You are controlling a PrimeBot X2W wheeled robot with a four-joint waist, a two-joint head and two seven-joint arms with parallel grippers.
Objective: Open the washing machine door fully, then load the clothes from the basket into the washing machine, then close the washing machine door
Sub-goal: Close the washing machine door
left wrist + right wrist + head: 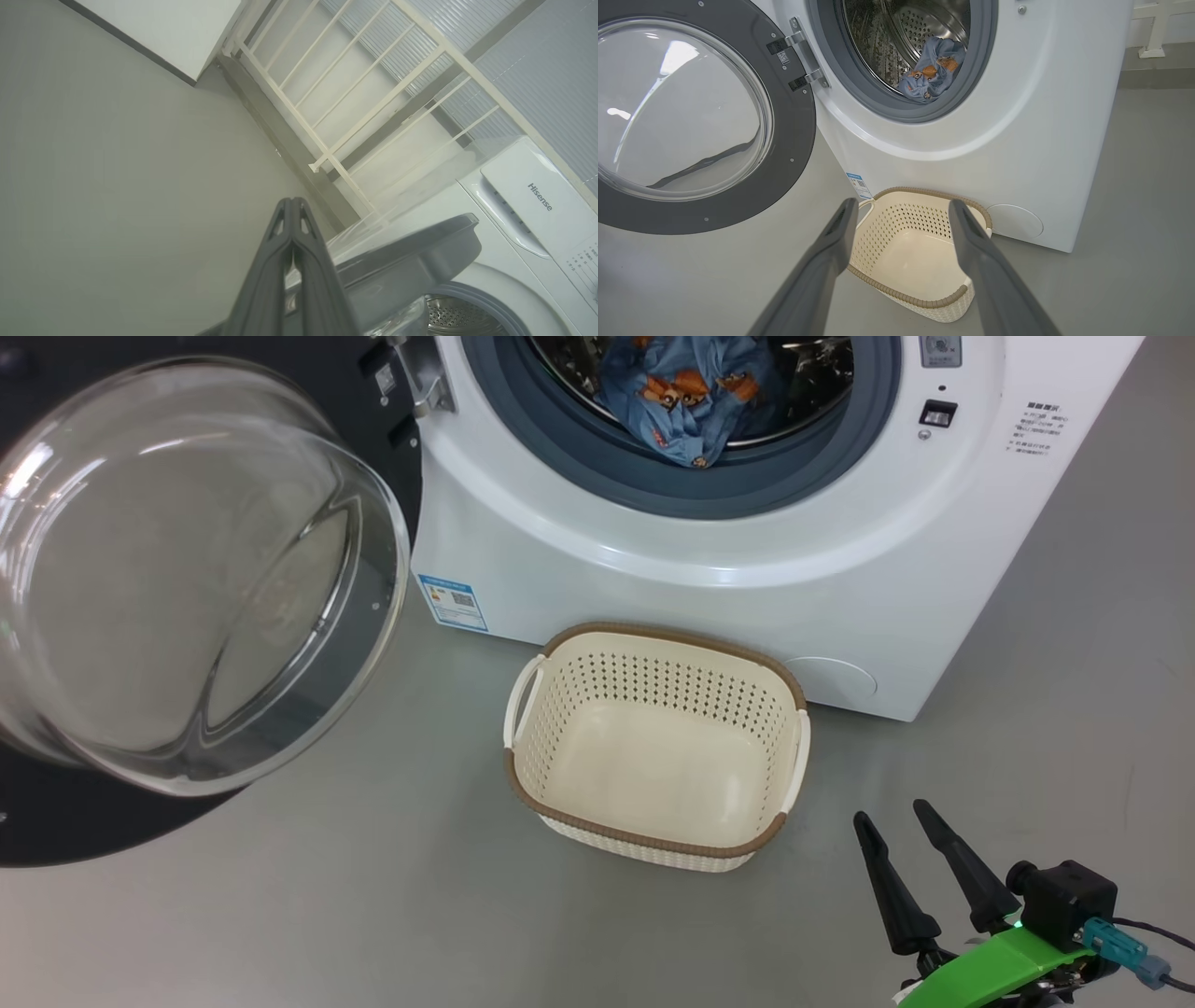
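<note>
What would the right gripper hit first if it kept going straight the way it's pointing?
Probably the basket: the right wrist view has the open right gripper framing its far wall. The washing machine front stands just behind, so a slightly higher line might meet that instead.

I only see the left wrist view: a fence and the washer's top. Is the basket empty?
Observer: Yes, the basket is empty. It sits on the floor in front of the washer.
Operator: Where are the clothes, then?
Observer: The blue clothes with orange bears are bunched inside the washer, near the front of its opening.
</note>
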